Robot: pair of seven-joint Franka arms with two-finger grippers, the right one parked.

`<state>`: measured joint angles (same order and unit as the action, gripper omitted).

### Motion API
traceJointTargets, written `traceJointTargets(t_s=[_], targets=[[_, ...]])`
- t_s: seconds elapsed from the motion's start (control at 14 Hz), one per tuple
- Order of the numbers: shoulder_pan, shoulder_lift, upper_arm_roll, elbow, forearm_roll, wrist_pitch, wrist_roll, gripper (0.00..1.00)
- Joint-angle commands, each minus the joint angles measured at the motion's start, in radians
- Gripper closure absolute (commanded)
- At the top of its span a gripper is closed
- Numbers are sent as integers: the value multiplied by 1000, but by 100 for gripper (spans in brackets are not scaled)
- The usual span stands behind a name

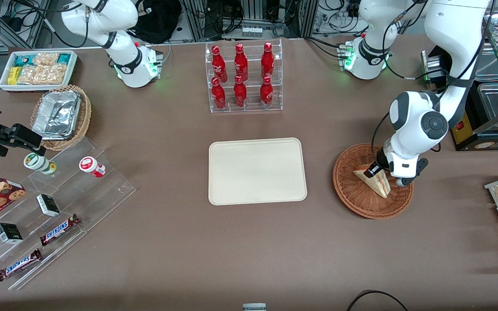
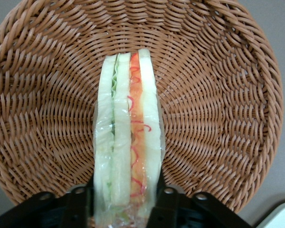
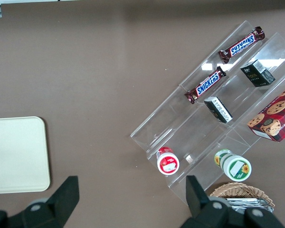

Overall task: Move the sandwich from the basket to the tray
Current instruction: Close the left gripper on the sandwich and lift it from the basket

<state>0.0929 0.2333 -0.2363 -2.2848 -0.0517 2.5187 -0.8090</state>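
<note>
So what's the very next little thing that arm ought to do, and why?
Probably lift straight up. The pincer sits in the basket with a finger on each side of the sandwich, seemingly gripping it, while the tray sits bare beside the basket.

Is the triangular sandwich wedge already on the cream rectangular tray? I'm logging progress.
No: the triangular sandwich wedge is in the reddish-brown woven basket, gripper fingers closed on it, and the cream rectangular tray holds nothing.
</note>
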Motion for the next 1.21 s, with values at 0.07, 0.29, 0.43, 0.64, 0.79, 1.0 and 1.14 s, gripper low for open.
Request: traceJointTargets(t_s=[0.07,0.29,0.43,0.64,0.79,1.0,1.14], targets=[[1,-9,-3,-2,0,6,4,89],[1,-26,-3,31,1,-32,-1,89],[1,-46,-3,109,6,-171,-1,88],[-1,-63,-12,267,9,-409,-2,88],[-2,-52,-50,388,13,-551,-2,88],[-2,0,-148,517,78,-655,-13,88],[-2,3,-213,533,84,-653,-30,88]])
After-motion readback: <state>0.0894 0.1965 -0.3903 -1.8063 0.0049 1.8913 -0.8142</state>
